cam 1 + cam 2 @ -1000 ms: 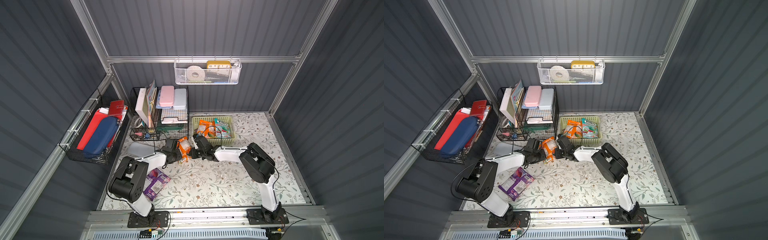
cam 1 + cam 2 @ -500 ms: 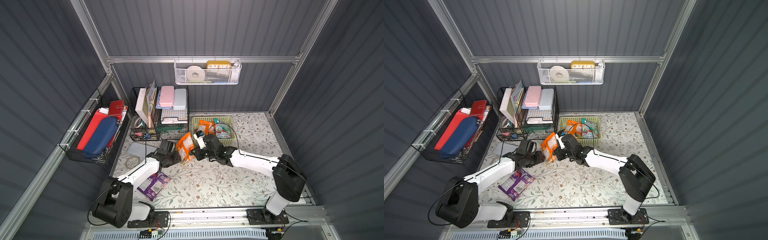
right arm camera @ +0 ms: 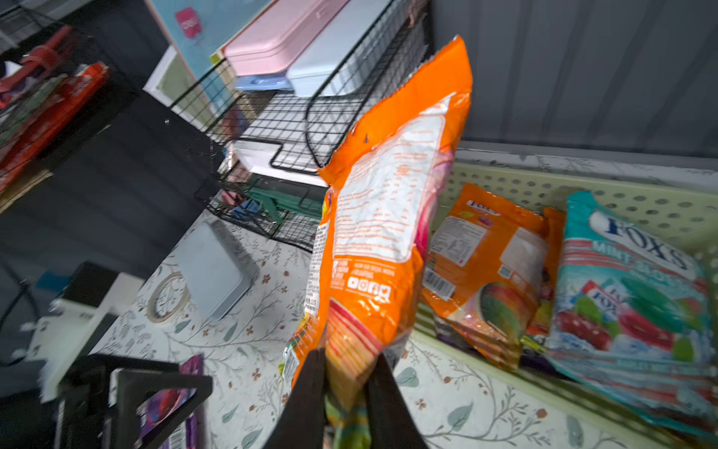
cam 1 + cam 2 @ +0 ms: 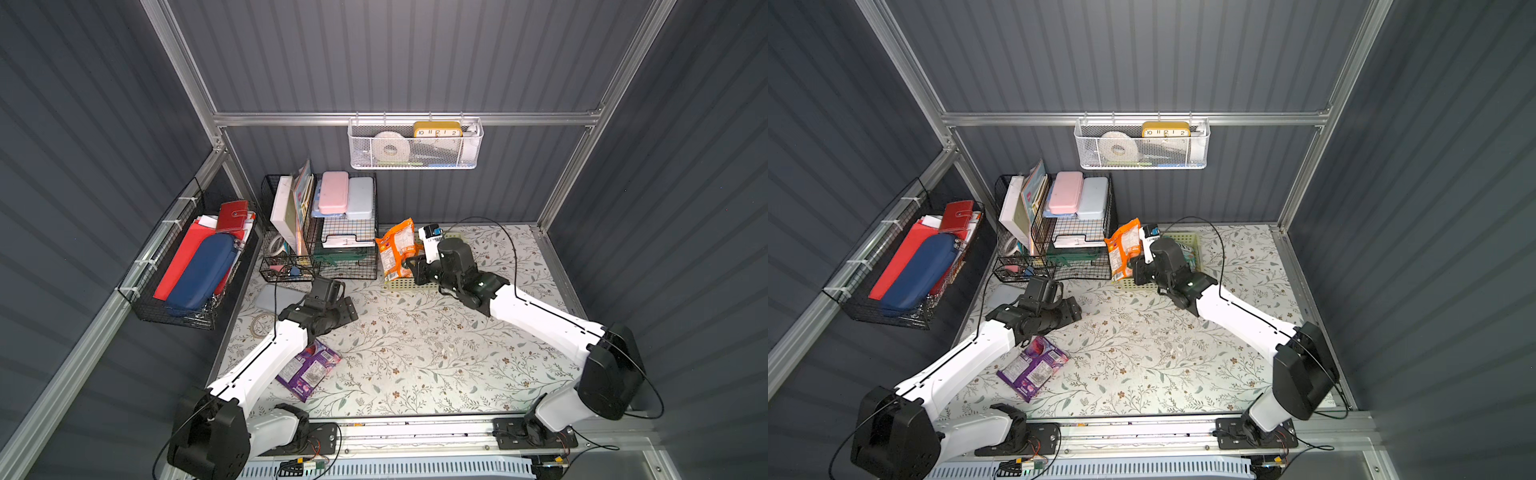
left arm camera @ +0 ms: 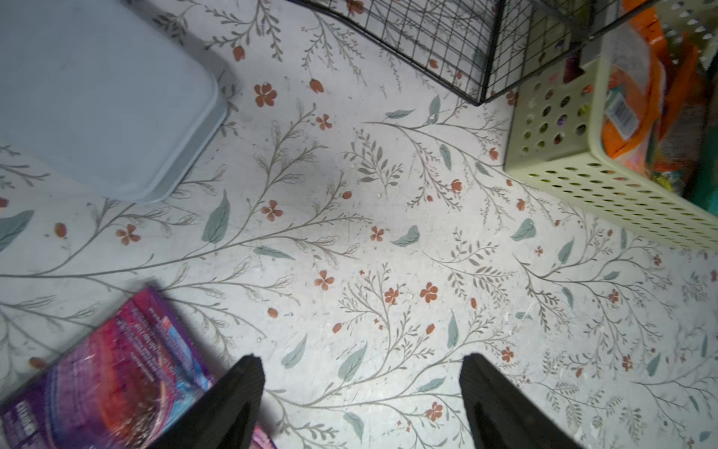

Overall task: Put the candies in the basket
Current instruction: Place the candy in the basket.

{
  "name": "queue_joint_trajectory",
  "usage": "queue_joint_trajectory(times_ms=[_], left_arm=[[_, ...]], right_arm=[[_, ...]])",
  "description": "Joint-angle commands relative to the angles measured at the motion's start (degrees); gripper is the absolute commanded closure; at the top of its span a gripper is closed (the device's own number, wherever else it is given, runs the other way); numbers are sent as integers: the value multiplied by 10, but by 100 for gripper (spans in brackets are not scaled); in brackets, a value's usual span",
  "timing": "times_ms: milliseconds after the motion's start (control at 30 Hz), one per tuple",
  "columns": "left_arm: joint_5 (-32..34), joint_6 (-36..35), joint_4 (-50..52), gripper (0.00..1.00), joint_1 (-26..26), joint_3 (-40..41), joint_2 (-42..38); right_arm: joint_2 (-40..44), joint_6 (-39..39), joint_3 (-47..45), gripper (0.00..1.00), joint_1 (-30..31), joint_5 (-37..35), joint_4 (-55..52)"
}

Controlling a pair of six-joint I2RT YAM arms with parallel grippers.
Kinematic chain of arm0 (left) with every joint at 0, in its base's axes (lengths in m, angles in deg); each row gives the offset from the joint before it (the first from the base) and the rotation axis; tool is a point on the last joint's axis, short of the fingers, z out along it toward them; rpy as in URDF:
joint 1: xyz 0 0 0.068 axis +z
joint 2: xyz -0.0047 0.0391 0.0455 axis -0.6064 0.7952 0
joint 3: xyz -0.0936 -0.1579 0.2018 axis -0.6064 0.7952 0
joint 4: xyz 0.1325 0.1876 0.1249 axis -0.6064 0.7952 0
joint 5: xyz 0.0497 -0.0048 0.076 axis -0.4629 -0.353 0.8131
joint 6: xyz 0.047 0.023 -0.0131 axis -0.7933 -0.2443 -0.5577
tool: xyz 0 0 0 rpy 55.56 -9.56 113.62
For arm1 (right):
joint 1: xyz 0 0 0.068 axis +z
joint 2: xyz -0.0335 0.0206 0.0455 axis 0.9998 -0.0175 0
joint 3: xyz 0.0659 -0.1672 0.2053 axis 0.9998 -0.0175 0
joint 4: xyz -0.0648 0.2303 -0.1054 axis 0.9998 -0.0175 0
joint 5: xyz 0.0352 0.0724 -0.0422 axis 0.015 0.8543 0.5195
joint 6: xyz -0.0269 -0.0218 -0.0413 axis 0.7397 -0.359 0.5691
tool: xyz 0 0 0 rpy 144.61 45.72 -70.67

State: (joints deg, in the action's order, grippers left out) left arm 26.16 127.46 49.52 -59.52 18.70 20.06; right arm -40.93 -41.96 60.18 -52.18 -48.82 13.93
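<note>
1. Right wrist view: right gripper (image 3: 345, 363) pinches an orange candy bag (image 3: 388, 217) upright at the basket (image 3: 516, 186) edge; a teal bag (image 3: 629, 280) and 1 more orange bag (image 3: 485, 264) lie inside.
2. Left gripper (image 5: 361, 369), fingers spread wide and empty, hangs beside the purple bag (image 5: 108, 369) on the table (image 5: 388, 233).

The basket (image 5: 563, 182) sits at the desk's (image 4: 415, 353) back edge, just right of the wire rack (image 4: 349, 232) in the back left corner. 2 candy bags (image 3: 493, 268) lie side by side in it. A 3rd bag (image 4: 397, 249) stands upright at its left end, its lower end in the right gripper (image 3: 348, 355). A 4th bag (image 4: 309, 370) lies toward the front left corner. A flat case (image 4: 278, 297) lies by the left edge, before the rack.
</note>
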Motion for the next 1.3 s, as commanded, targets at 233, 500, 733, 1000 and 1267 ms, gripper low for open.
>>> queue_joint_trajectory(times_ms=[233,500,733,1000,1267], left_arm=[[103,105,65,26,-1,29,25],[125,157,94,33,-1,27,64],[119,185,124,34,-1,5,89],[118,205,177,35,-1,-29,116],[136,225,219,37,-1,-48,122]], right_arm=[[-174,-8,128,100,-76,65,30],[-253,-27,147,100,-105,65,25],[-271,-51,118,85,-125,42,40],[-230,-46,96,59,-126,37,32],[-152,-55,40,42,-118,57,4]])
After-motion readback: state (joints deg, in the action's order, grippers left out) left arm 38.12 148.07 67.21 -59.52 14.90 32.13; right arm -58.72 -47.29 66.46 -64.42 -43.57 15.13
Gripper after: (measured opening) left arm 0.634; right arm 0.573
